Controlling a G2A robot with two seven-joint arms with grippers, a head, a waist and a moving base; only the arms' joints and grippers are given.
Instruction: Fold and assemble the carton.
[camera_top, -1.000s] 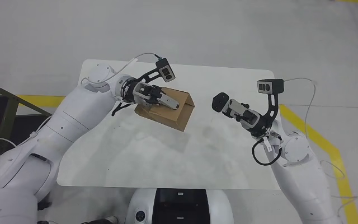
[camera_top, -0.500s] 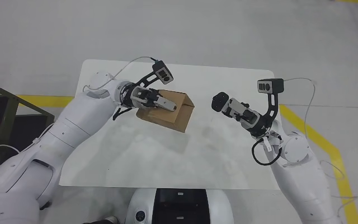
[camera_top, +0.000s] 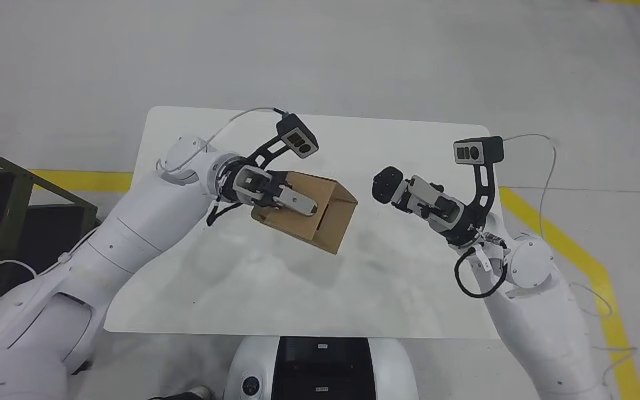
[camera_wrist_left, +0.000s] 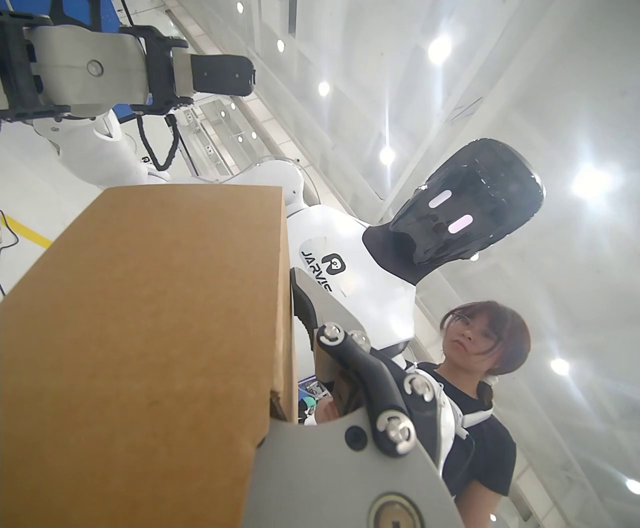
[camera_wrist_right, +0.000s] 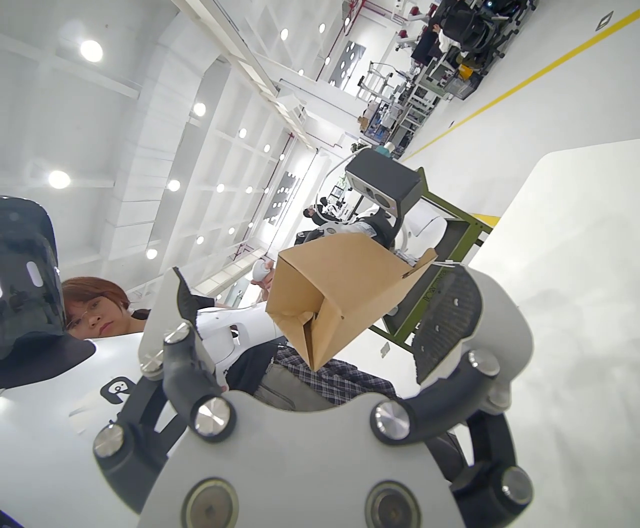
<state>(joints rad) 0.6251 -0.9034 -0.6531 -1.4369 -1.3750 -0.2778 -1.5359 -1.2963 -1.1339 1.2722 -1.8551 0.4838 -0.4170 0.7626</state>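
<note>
The brown carton (camera_top: 318, 210) is just left of centre in the top view, tilted and held over the white desk (camera_top: 400, 290) by the left gripper (camera_top: 296, 202), whose jaws are clamped on one wall. The end facing the right gripper (camera_top: 384, 185) is open, and the inside shows. That gripper's jaws stand apart, near the carton. The grey floor (camera_top: 400, 60) with a yellow line (camera_top: 100, 181) surrounds the desk.
</note>
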